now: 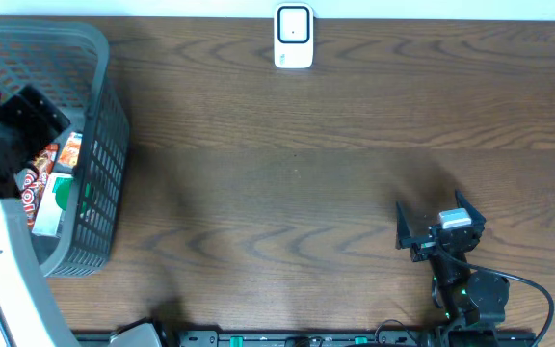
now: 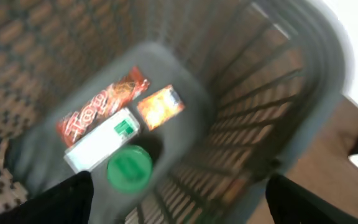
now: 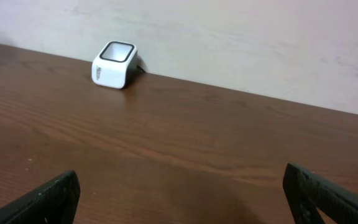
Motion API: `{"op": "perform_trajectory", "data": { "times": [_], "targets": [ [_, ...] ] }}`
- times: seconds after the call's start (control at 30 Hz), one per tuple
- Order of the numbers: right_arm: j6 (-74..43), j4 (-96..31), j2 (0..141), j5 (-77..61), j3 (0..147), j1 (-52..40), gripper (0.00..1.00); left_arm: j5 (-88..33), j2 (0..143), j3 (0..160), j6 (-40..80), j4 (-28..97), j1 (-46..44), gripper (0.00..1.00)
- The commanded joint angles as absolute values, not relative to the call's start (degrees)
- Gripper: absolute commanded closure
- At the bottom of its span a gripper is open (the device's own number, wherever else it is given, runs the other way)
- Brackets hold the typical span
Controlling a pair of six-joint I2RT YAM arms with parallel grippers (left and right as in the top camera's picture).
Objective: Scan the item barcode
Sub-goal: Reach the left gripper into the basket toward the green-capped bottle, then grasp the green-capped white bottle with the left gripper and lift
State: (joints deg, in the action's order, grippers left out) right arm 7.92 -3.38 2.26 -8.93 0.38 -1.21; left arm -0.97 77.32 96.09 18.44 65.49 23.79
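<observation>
Hovering over the grey basket (image 1: 104,164) at the left end of the bench (image 1: 306,173), the left end effector (image 2: 179,180) is holding its fingers apart with nothing between them, so the picking step seems to be only beginning. The items are lying close together on the basket floor: a red wrapper (image 2: 101,106), a white box (image 2: 101,140), an orange packet (image 2: 160,106) and a green lid (image 2: 129,168). The next move is probably calling for a descent onto one item, with the basket's walls limiting the room. The right end effector (image 3: 179,177) is sitting open and empty, facing the white scanner (image 1: 294,37) at the far edge.
</observation>
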Motion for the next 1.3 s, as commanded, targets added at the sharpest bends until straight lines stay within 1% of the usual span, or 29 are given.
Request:
{"op": "perform_trajectory", "data": {
  "times": [0.0, 0.13, 0.27, 0.47, 0.7, 0.83, 1.27],
  "targets": [
    [7.31, -3.62, 2.37, -8.45, 0.32, -1.61, 0.01, 5.52, 79.40, 96.86, 31.31, 69.87, 25.06, 0.13],
    [7.31, -3.62, 2.37, -8.45, 0.32, -1.61, 0.01, 9.23, 81.69, 95.66, 41.87, 74.74, 25.34, 0.13],
    [7.31, -3.64, 2.37, -8.45, 0.32, -1.61, 0.01, 9.76, 82.46, 92.05, 49.06, 75.11, 25.32, 0.13],
    [7.31, -3.64, 2.37, -8.45, 0.32, -1.61, 0.01, 11.53, 84.31, 84.93, 54.54, 71.66, 25.34, 0.13],
    [7.31, -3.64, 2.37, -8.45, 0.32, -1.61, 0.01, 11.66, 88.86, 81.47, 54.15, 67.59, 25.32, 0.13],
    [7.31, -3.64, 2.37, -8.45, 0.32, -1.61, 0.01, 13.54, 92.23, 81.47, 49.54, 67.64, 25.34, 0.13],
    [7.31, -3.64, 2.37, -8.45, 0.32, -1.61, 0.01, 12.01, 100.86, 81.43, 51.31, 67.05, 25.32, 0.13]
  ]
}}
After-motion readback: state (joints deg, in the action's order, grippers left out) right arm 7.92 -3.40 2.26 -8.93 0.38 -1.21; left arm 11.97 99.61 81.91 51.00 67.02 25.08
